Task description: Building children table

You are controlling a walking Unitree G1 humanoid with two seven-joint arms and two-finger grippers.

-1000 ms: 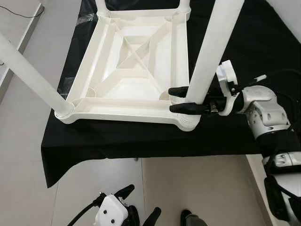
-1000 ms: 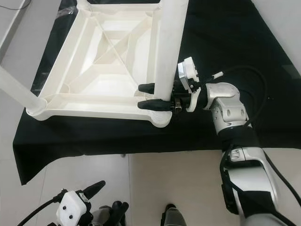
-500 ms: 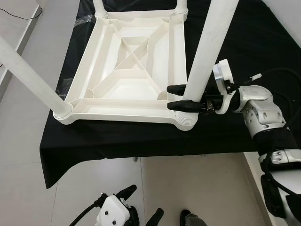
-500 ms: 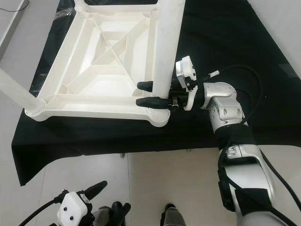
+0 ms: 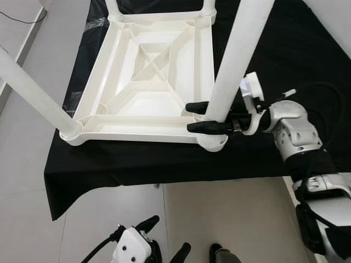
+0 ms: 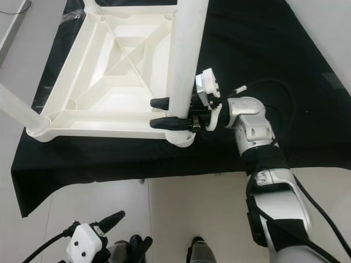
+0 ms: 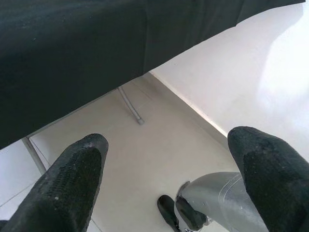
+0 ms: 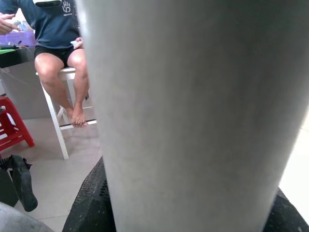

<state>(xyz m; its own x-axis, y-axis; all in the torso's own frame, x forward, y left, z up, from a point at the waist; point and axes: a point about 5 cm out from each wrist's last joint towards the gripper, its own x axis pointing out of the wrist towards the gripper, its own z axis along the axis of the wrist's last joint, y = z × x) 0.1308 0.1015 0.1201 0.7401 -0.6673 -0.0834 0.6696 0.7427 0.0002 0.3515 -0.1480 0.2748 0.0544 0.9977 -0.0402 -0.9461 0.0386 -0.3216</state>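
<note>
A white plastic children's table lies upside down on a black cloth. Its near right leg stands in the corner socket, leaning towards me. My right gripper is shut on the near right leg just above the socket, one black finger on each side. In the right wrist view the leg is pressed close between the fingers. The near left leg and two far legs stand in their corners. My left gripper hangs well above the floor, open, with nothing between its fingers.
The black cloth hangs over the front edge of the support, with pale floor tiles below. A person sits on a white stool beyond the leg, and a red stool stands beside them. Bare black cloth lies right of the table.
The whole view has shifted slightly to the left. My right gripper stays shut on the near right leg, and its fingers reach about as far past the leg as before.
</note>
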